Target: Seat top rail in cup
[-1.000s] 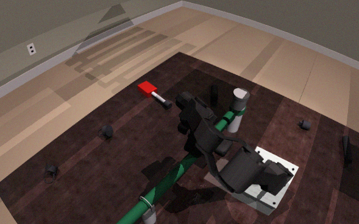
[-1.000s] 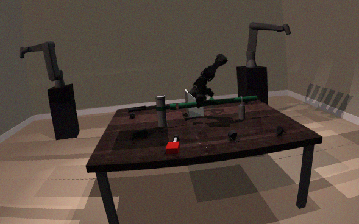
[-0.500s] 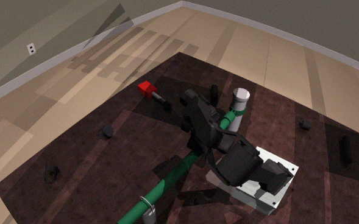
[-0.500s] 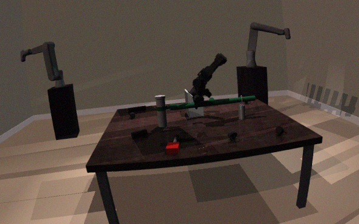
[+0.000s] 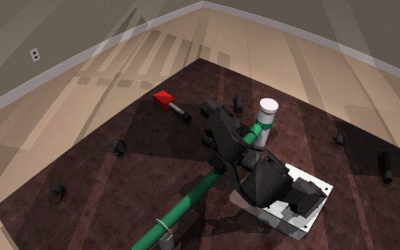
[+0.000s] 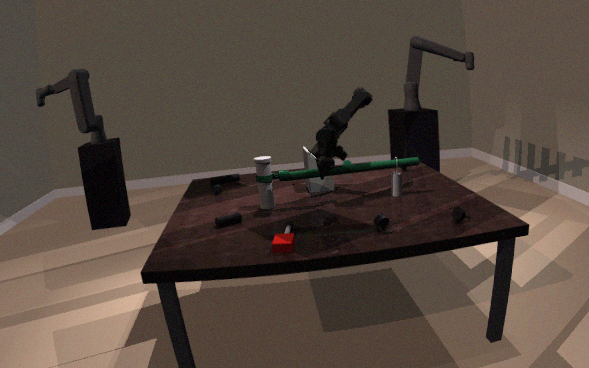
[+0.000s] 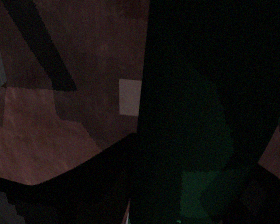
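- Reference frame: the edges of the table (image 5: 89, 190) (image 6: 357, 256) were taken as seen in the exterior view.
- Near edge: a red-headed mallet (image 5: 164, 98) (image 6: 283, 243) lay left of centre, handle toward the far edge.
- Left of the mallet: a dark cylinder (image 5: 238, 103) (image 6: 228, 220) lay on its side.
- Toward the near right corner: two dark fittings lay apart, an inner fitting (image 5: 118, 147) (image 6: 381, 221) and an outer fitting (image 5: 57, 190) (image 6: 458, 215).
- Left half: the big post (image 5: 265, 117) (image 6: 266, 196) stood upright; its green brace band (image 5: 264, 123) (image 6: 264, 178) sat below the white cap (image 5: 269, 104) (image 6: 262, 159).
- Rail: the green rail (image 5: 179, 210) (image 6: 387, 164) (image 7: 206, 187) ran from the end cup (image 5: 257, 129) (image 6: 284, 175) through the loop cap (image 5: 161, 222) toward the far right corner. Its seating depth could not be determined.
- Gripper: the claw (image 5: 218, 164) (image 6: 323, 169) (image 7: 179, 148) was clamped on the rail between both posts.
- Far edge: the arm's white base plate (image 5: 308, 172) lay behind the rail.
- Far left corner: a dark rod (image 5: 386, 164) (image 6: 224, 179) lay nearby.
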Controlling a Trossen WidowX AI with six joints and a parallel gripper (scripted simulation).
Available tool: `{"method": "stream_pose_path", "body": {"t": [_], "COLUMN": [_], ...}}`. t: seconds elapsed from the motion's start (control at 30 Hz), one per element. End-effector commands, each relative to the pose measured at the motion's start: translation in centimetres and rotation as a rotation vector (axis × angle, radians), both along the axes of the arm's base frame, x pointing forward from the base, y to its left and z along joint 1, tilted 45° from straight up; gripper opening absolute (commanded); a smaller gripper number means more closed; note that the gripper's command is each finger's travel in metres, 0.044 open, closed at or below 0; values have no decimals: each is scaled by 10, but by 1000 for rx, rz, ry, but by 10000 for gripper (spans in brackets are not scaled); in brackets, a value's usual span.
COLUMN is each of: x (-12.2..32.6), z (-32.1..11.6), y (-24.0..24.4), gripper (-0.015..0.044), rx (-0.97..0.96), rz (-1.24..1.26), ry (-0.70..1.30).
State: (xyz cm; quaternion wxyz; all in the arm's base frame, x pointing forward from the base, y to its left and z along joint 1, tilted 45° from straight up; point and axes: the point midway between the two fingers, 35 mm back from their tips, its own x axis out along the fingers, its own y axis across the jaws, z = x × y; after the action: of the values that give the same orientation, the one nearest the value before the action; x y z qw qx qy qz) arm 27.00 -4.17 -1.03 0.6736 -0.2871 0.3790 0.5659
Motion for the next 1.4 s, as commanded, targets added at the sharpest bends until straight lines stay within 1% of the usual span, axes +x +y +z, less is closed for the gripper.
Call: {"method": "stream_pose_path", "body": {"t": [0.0, 1.37], "x": [-1, 0], "z": [-1, 0], "y": [-6, -2], "gripper": [0, 0], "rx": [-15, -5], "rz": [-4, 1], "ry": [-3, -1]}}
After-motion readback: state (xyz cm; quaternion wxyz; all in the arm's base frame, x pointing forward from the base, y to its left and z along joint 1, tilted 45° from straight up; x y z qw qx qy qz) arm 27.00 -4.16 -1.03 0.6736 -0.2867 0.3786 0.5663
